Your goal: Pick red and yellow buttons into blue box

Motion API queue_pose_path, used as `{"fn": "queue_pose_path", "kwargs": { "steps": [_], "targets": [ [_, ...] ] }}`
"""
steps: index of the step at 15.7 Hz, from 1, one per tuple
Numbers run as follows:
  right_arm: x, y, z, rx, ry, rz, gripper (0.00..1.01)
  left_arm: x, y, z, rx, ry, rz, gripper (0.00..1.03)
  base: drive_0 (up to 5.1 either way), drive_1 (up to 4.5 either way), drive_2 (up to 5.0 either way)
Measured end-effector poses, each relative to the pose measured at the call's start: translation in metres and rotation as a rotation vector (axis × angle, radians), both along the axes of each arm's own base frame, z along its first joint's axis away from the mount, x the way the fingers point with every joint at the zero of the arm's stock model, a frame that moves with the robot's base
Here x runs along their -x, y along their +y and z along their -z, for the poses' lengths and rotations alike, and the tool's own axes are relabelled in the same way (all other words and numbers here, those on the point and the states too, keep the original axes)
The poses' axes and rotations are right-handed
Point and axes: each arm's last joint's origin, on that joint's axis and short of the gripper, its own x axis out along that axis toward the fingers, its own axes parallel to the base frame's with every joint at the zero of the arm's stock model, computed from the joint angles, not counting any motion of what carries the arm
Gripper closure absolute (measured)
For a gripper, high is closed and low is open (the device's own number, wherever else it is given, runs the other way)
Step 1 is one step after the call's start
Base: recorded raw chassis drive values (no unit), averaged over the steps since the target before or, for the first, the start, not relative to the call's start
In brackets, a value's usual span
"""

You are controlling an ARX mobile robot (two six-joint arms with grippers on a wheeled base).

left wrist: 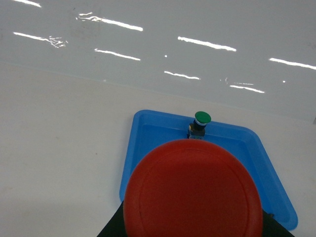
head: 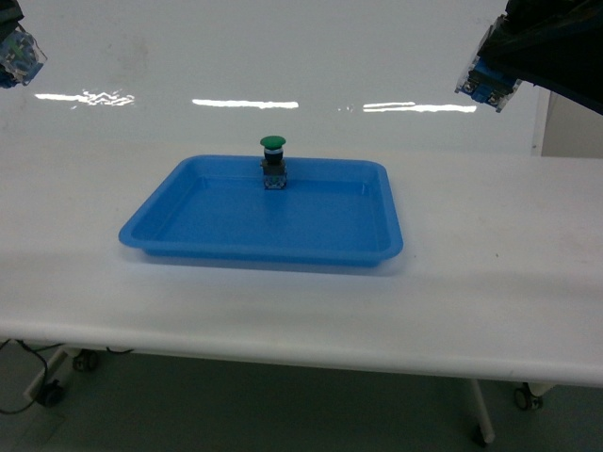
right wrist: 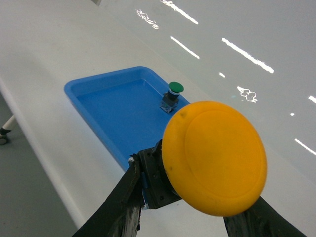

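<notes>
In the head view a shallow blue tray (head: 264,212) lies on the white table (head: 490,282), and a green-capped button (head: 272,162) stands upright inside it near the far rim; the left gripper (head: 19,55) shows only as a clear-and-blue piece at the top left corner and the right gripper (head: 490,80) likewise at the top right, both raised well above the table. The left wrist view is filled low down by the red button (left wrist: 192,190), its cap facing the camera and held between the black jaws closed on its body, with the tray and green button beyond. The right wrist view shows the yellow button (right wrist: 215,158) gripped the same way, its black body clamped between the jaws, off to the side of the tray; the deep blue box is not in any view
</notes>
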Motion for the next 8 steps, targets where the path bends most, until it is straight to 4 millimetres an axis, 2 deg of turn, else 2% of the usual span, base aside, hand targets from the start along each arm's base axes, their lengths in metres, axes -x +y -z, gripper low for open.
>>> {"fn": "queue_pose_path", "kwargs": {
  "steps": [7, 8],
  "targets": [
    [0.0019, -0.0003, -0.0034, -0.003, -0.016, -0.003, 0.64, 0.0011, 0.0003, -0.0024, 0.001, -0.013, -0.003, 0.79, 0.0, -4.11, 4.1],
    [0.0017, 0.0003, -0.0025, -0.002, -0.01, -0.004, 0.64, 0.0002, 0.0011, -0.0004, -0.001, -0.001, -0.01, 0.79, 4.5, -4.13, -0.1]
  ]
}}
